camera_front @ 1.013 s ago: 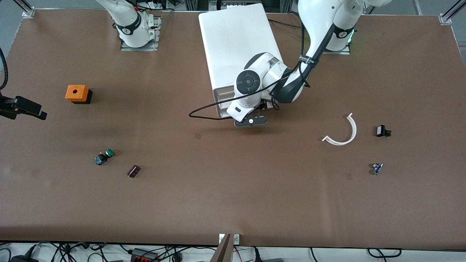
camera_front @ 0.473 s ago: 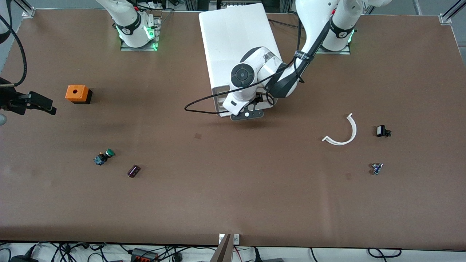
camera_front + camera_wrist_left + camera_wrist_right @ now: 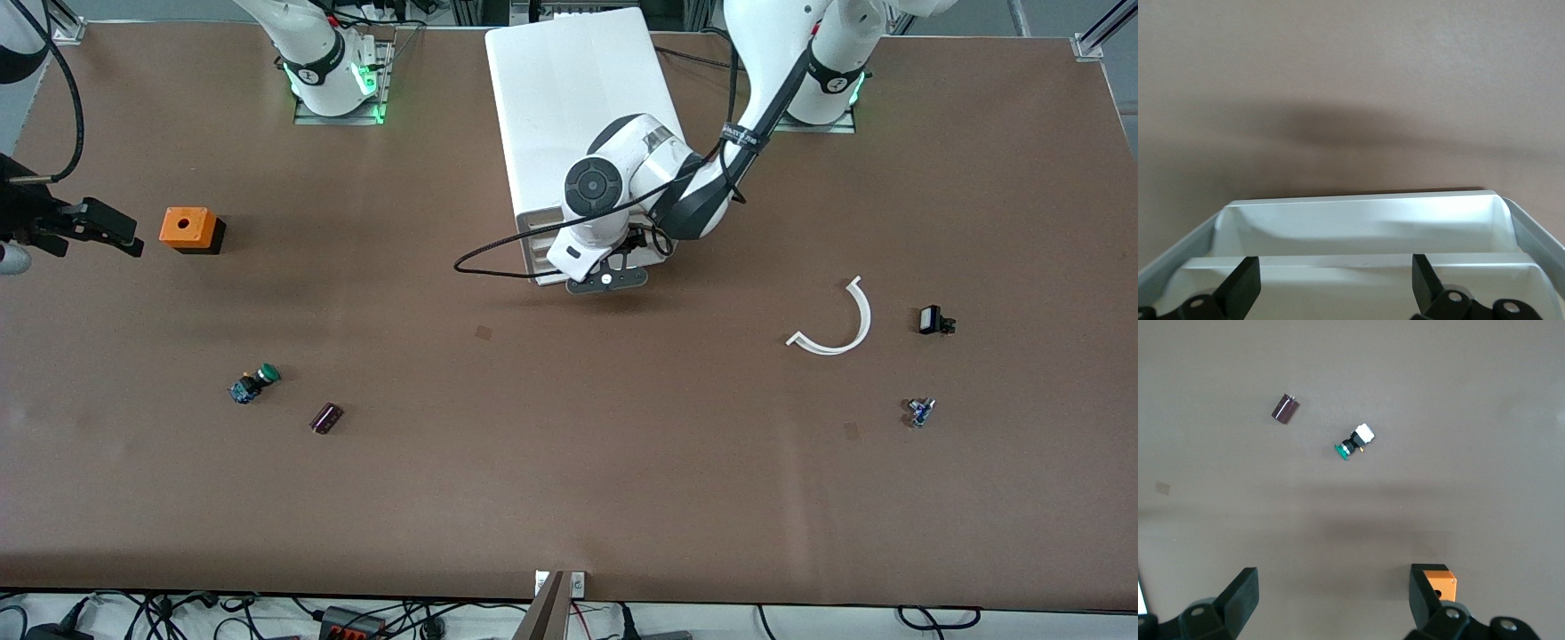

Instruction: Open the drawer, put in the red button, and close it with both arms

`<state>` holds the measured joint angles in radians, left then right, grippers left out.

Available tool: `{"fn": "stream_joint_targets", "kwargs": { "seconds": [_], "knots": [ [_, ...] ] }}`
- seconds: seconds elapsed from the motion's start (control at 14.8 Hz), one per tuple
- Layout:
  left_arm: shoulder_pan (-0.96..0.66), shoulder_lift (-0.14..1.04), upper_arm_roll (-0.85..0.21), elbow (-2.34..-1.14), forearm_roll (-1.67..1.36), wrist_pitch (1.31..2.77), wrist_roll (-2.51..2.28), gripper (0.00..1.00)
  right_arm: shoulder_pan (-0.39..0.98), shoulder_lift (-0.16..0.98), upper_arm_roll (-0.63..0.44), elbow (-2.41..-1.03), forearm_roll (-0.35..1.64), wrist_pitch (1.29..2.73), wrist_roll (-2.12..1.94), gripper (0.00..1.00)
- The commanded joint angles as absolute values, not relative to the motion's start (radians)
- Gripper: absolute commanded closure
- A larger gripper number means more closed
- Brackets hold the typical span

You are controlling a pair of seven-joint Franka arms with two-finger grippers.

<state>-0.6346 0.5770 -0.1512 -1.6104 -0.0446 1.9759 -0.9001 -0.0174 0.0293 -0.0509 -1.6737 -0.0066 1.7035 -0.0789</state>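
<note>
Your left wrist view alone shows left gripper (image 3: 1331, 283) wide open, empty, at cabinet (image 3: 569, 107) drawers. Right gripper (image 3: 1331, 600) open, empty, beside orange box (image 3: 188, 229).

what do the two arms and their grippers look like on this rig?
Both arms are glossy white with rounded jointed links. The left arm has a black joint disc, a dark grey elbow section and a black cable looping off it. Its base band bears a small mark, as does the right arm. Green lights glow at both bases. The left gripper and right gripper have black, wedge-shaped fingers.
</note>
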Motion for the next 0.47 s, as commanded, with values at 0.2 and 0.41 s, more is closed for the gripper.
{"fn": "stream_joint_targets", "kwargs": {
  "seconds": [0.2, 0.41],
  "knots": [
    [-0.438, 0.462, -0.156, -1.524, -0.032, 1.781, -0.651, 0.00, -0.018, -0.049, -0.041, -1.769, -0.015, 1.724, -0.055, 0.00],
    [-0.307, 0.442, -0.158, -1.430, 0.023, 1.648, -0.504, 0.00, -0.020, -0.055, -0.043, -1.770, -0.017, 1.714, -0.020, 0.00]
  ]
}}
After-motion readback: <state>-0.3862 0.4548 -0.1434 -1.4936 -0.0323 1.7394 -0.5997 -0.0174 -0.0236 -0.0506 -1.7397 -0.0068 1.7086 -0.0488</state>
